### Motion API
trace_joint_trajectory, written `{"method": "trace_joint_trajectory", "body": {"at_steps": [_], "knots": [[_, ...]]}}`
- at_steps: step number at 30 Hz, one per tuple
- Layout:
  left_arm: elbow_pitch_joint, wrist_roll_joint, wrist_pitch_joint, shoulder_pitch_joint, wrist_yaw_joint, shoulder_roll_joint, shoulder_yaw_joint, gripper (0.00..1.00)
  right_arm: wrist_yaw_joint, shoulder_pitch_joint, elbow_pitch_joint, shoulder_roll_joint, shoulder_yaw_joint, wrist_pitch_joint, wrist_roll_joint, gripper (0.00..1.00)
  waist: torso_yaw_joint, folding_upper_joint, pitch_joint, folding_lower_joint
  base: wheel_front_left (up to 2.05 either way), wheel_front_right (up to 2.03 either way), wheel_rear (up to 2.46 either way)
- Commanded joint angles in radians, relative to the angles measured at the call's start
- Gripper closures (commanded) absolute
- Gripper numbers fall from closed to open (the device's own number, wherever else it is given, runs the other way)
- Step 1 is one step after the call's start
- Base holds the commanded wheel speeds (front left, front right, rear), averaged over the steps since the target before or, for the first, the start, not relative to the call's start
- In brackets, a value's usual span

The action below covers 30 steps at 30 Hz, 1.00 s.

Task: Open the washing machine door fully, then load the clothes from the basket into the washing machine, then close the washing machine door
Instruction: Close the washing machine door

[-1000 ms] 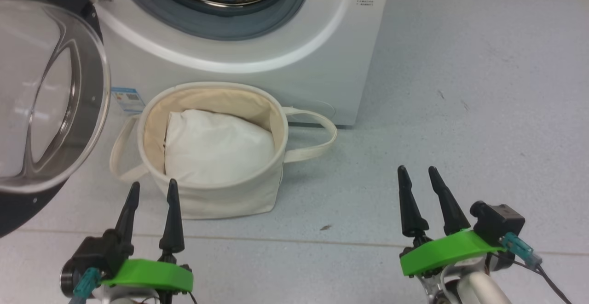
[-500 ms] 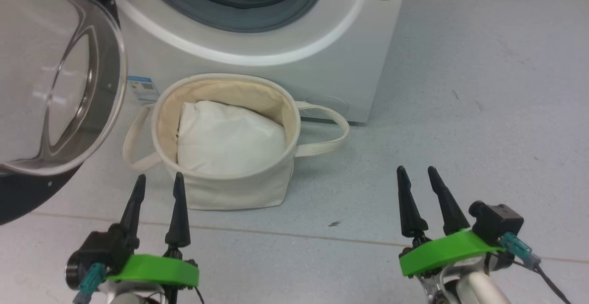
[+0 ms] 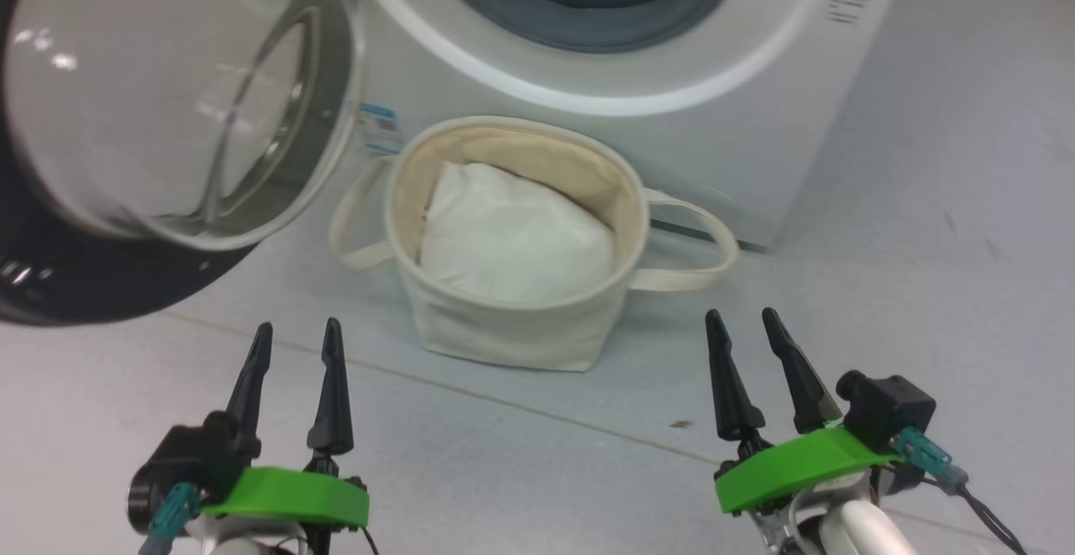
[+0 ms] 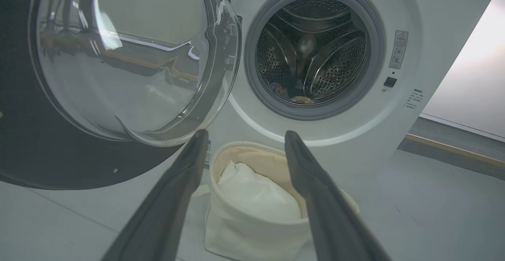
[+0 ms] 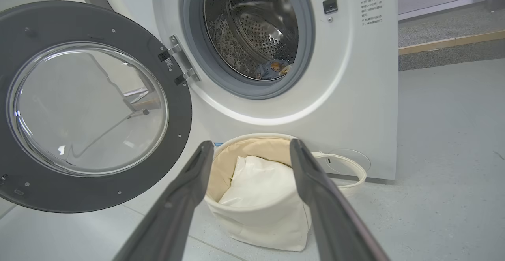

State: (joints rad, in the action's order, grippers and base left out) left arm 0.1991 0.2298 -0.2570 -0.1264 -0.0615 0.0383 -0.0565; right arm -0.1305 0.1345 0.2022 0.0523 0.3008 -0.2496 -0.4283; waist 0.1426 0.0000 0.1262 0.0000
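Note:
The white washing machine point(image 3: 722, 118) stands ahead with its door point(image 3: 168, 93) swung wide open to the left. Clothes point(image 5: 274, 69) lie at the bottom of the steel drum point(image 4: 315, 51). The cream basket point(image 3: 512, 328) sits on the floor before the washer, holding just a plain white pad point(image 3: 512, 244). My left gripper point(image 3: 296, 338) hovers open near the basket's left side, empty. My right gripper point(image 3: 743, 327) hangs open to the basket's right, also empty. Both sit well short of the washer.
Grey floor point(image 3: 924, 286) stretches to the right of the washer. The open door point(image 5: 90, 107) juts out over the floor on the left. A floor seam point(image 3: 521, 404) runs in front of the basket. A raised step point(image 5: 446, 44) lies beyond the washer's right side.
The whole head picture has shifted right and tilted, so the camera has turned left; the door fills more of it. Both grippers keep their place and stay open.

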Motion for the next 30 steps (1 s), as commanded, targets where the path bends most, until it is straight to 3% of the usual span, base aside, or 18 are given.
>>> {"method": "trace_joint_trajectory", "body": {"at_steps": [1, 9, 16, 30], "knots": [[-0.034, 0.009, -0.005, -0.011, -0.005, 0.012, 0.029, 0.00, 0.000, 0.022, -0.028, -0.002, 0.024, -0.012, 0.012, 0.00, 0.062, 0.0000, -0.008, 0.0000, 0.00, 0.00, 0.00], [-0.039, 0.017, -0.005, 0.011, -0.004, 0.012, 0.035, 0.00, 0.000, 0.014, -0.019, -0.002, 0.059, -0.012, 0.040, 0.00, 0.191, 0.0000, -0.029, 0.0000, 0.00, 0.00, 0.00], [-0.042, 0.021, -0.005, 0.028, -0.007, 0.012, 0.030, 0.00, 0.000, 0.002, -0.025, -0.002, 0.061, -0.012, 0.038, 0.00, 0.263, 0.0000, -0.049, 0.0000, 0.00, 0.00, 0.00], [-0.050, 0.014, -0.005, 0.051, -0.006, 0.012, 0.042, 0.00, 0.000, -0.018, -0.024, -0.002, 0.073, -0.012, 0.026, 0.00, 0.310, 0.0000, -0.072, 0.0000, 0.00, 0.00, 0.00]]}}
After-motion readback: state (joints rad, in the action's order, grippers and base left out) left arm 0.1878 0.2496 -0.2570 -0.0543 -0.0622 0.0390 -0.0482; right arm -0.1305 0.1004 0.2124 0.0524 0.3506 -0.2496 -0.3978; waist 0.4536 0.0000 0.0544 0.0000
